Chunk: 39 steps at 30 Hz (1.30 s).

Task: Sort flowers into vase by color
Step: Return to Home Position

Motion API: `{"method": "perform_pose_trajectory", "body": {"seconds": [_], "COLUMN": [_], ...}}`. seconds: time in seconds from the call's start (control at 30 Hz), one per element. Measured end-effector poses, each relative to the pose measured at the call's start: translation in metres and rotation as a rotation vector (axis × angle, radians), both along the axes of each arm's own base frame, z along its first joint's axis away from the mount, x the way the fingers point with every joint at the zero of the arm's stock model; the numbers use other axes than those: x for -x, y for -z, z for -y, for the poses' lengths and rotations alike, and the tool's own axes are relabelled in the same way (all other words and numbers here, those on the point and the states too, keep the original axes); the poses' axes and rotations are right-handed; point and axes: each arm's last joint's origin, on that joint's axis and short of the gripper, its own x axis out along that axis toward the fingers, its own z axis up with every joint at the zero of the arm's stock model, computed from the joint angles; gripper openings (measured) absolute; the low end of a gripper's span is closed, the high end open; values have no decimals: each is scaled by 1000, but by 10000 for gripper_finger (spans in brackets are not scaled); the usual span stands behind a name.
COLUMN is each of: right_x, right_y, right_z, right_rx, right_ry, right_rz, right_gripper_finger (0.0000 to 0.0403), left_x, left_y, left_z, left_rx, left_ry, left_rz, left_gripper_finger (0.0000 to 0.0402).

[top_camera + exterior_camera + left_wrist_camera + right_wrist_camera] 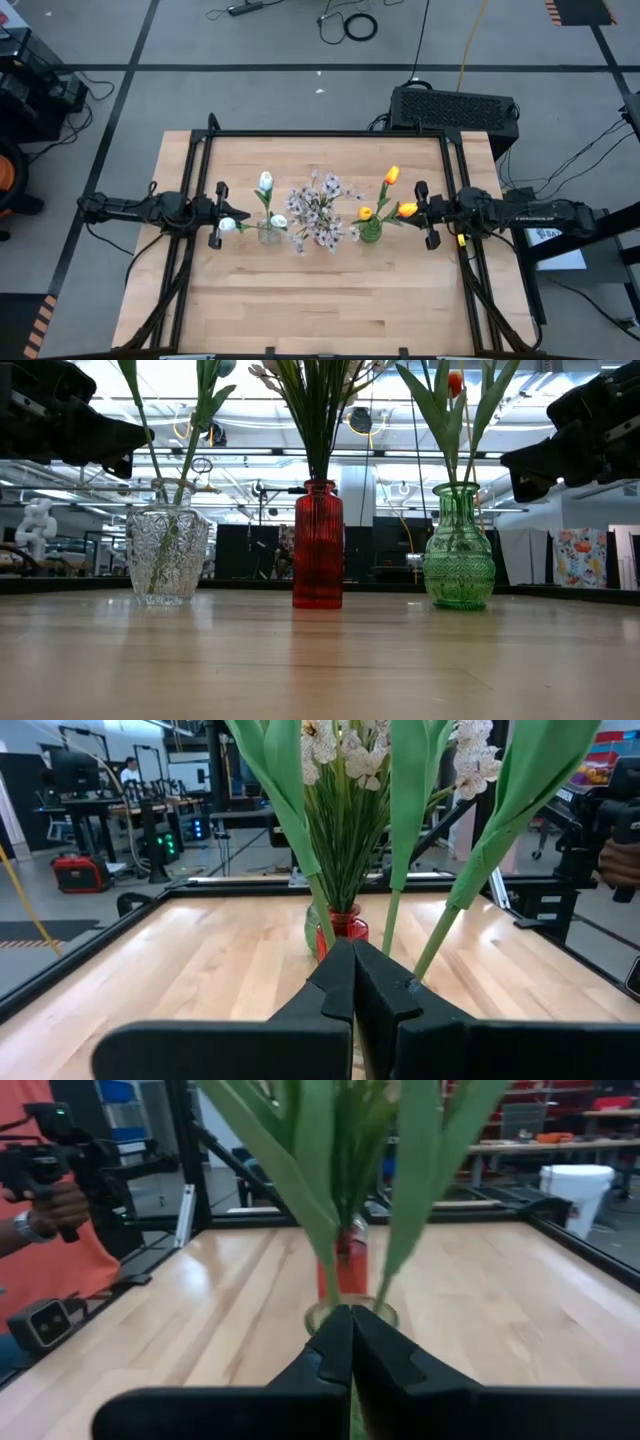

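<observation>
Three vases stand in a row across the middle of a pale plank table (330,300). At the left end is a clear vase (168,555) of cut, faceted glass, squat and wide-mouthed. It holds the white tulips (265,182) on long green stems that rise upright and splay a little, with the heads pointing up and outward. In the middle is a red vase (318,550), tall, narrow and ribbed. Its thin stems go straight up to a spray of small pale pink-white blossoms (320,210) that fans wide over the mouth. At the right end is a green vase (459,555) of patterned glass, round-bellied with a flared neck. It holds the orange-yellow tulips (391,176), whose stems and broad pointed leaves stand upright and lean apart at the top.

The left gripper (352,955) hangs above the table just left of the clear vase, facing along the row, with its fingers pressed together on nothing. The right gripper (351,1320) mirrors it just right of the green vase, likewise closed on nothing.

Beyond the flowers a black metal frame (330,133) edges the table. Past that, at the left side, a person (40,1270) in an orange top has a hand (62,1205) around a dark device (40,1165).
</observation>
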Motion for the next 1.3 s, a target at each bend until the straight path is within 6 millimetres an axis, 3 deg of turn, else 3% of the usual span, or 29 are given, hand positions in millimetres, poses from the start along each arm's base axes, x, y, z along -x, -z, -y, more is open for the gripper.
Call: {"method": "perform_pose_trajectory", "body": {"seconds": [0.27,0.53,1.3], "right_x": [8,10,16], "right_y": [-3,-5,-6], "right_z": [3,4,-5], "right_rx": [-4,-53,-19], "right_ry": [42,194,166], "right_rz": [44,67,86], "right_gripper_finger": [0,0,0], "left_x": [0,0,0], "left_y": [0,0,1], "left_z": [0,0,0], "left_rx": [2,1,-6], "left_ry": [0,-5,-14], "left_rz": [-2,-2,-3], "left_gripper_finger": [1,0,0]}}
